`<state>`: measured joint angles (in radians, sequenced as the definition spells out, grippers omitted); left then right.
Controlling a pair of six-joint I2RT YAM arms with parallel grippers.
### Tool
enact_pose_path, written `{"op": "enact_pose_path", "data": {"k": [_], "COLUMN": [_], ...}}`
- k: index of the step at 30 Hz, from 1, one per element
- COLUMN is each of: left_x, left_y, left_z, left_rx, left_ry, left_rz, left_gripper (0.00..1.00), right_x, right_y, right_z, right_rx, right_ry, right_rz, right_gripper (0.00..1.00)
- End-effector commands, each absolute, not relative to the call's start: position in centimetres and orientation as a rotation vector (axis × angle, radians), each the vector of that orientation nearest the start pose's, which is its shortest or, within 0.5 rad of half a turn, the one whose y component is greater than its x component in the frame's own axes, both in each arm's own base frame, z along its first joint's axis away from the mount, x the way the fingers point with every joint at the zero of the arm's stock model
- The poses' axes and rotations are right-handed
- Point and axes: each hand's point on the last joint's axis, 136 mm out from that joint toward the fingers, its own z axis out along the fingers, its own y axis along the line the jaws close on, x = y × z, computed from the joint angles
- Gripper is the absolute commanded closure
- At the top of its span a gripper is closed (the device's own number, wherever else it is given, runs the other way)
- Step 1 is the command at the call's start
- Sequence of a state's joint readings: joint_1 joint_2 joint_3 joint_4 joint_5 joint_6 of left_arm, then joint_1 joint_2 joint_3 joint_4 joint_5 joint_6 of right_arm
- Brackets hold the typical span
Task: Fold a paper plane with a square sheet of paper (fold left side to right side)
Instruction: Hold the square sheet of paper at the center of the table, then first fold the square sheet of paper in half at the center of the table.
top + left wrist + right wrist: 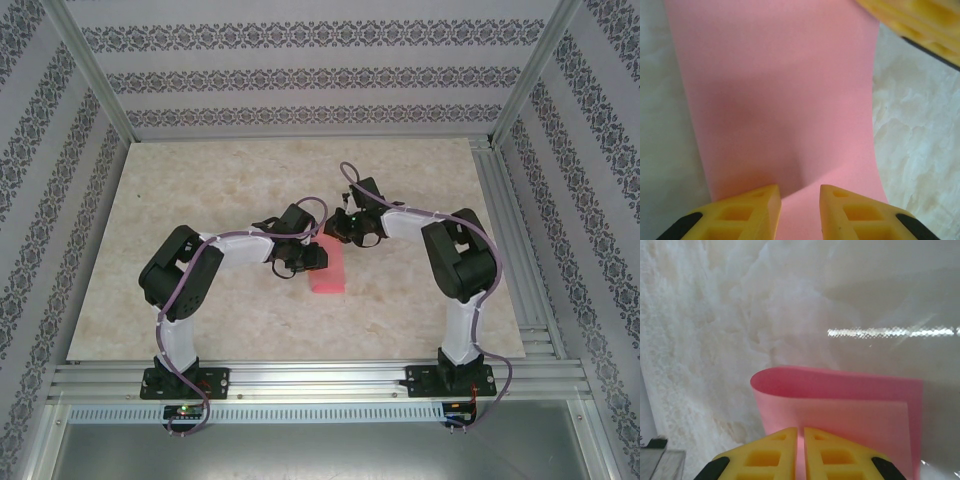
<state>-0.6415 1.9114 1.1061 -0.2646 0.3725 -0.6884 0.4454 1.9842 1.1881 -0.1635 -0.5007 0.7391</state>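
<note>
The paper [328, 270], doubled over with its bend uncreased, lay near the centre of the worktop [250, 180]. Its 1 o'clock end was pinched by the closed right gripper [800, 432], apparently to align the layers. The left gripper [800, 192], jaws slightly apart, was set at its 9 o'clock edge, probably to flatten it.

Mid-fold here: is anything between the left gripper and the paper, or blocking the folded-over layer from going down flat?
Nothing visible is. The left gripper hangs right at the square sheet of paper, fingers apart, with only paper beneath it. The right gripper pinches the folded sheet's far edge, and nothing lies on the paper.
</note>
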Motion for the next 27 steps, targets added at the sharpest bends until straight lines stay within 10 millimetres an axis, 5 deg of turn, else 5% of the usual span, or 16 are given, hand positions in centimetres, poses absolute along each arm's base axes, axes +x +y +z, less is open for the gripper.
{"op": "enact_pose_path", "data": {"k": [1, 13, 27], "left_x": [30.3, 29.6, 27.4], "left_y": [-28.7, -28.8, -29.0], "left_z": [-0.7, -0.4, 1.1], "left_rx": [0.041, 0.101, 0.210], "left_ry": [2.927, 2.928, 2.880], "left_rz": [-0.734, -0.764, -0.898], "left_gripper": [0.69, 0.69, 0.66], "right_x": [39.3, 38.4, 38.2], "right_y": [29.0, 26.4, 25.8], "right_z": [3.8, -1.2, -2.1], "right_rx": [0.171, 0.216, 0.242], "right_ry": [2.715, 2.847, 2.860], "right_rz": [1.092, 0.832, 0.789], "right_gripper": [0.88, 0.88, 0.88]}}
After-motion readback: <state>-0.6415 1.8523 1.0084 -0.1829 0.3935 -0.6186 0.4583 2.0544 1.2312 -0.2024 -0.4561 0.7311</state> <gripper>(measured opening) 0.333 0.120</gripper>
